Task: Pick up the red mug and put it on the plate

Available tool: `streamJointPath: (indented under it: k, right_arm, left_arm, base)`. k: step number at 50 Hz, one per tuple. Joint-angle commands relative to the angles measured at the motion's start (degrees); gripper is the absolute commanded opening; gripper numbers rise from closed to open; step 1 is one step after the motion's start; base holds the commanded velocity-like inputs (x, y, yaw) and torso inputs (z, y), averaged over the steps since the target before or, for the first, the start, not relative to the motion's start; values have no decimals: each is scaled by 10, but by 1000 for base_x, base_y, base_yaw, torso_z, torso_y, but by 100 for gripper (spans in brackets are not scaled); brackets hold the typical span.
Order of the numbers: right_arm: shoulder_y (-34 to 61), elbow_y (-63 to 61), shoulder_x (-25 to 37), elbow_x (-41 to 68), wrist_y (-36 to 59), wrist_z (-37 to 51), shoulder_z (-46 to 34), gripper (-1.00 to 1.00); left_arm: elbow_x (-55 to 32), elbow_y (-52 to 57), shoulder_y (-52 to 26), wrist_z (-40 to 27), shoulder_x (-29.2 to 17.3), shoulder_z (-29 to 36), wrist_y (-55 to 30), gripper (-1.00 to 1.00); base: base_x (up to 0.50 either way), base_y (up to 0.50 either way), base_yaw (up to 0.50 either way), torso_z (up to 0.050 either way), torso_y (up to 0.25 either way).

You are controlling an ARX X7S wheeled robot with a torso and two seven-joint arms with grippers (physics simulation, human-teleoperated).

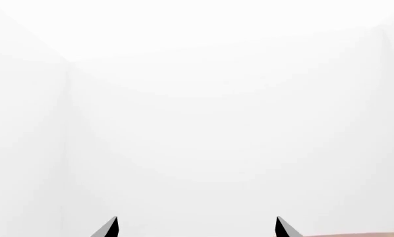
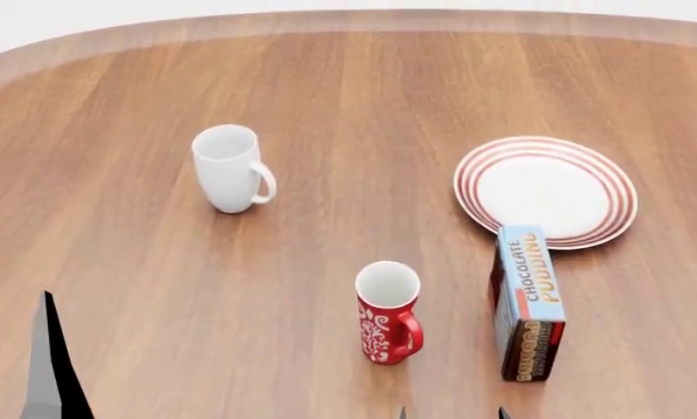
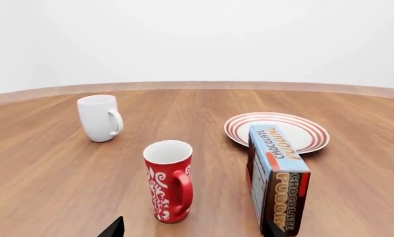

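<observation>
The red mug [image 2: 387, 316] with a white swirl pattern stands upright on the wooden table, handle towards the right and front. In the right wrist view the red mug [image 3: 169, 180] is close ahead of my right gripper [image 3: 193, 231], which is open and empty, just short of it. The plate [image 2: 544, 190], white with red rings, lies further back on the right; it also shows as the plate [image 3: 276, 131] behind a box. My left gripper [image 1: 197, 228] is open and empty, facing blank white walls. One of its fingers [image 2: 51, 371] shows at the lower left.
A chocolate pudding box [image 2: 527, 301] stands on edge right of the red mug, its far end short of the plate's near rim; the box [image 3: 276, 178] is beside my right fingertip. A plain white mug [image 2: 226, 166] stands at the back left. The table's curved far edge [image 2: 361, 19] runs across the back.
</observation>
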Motion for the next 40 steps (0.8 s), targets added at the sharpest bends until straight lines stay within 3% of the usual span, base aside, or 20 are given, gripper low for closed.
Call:
streamJointPath:
  k: [1,40]
  right_arm:
    - [1,1,2,2,0,3,-3,100]
    - [0,-1,9,10,-6,10,-11,100]
  left_arm:
    - [-1,0,-1,-3,-3,2,1,100]
    - [-4,5,-5,-12,-11,7,-5,100]
  base:
    - [141,0,0,0,0]
    - [142,0,0,0,0]
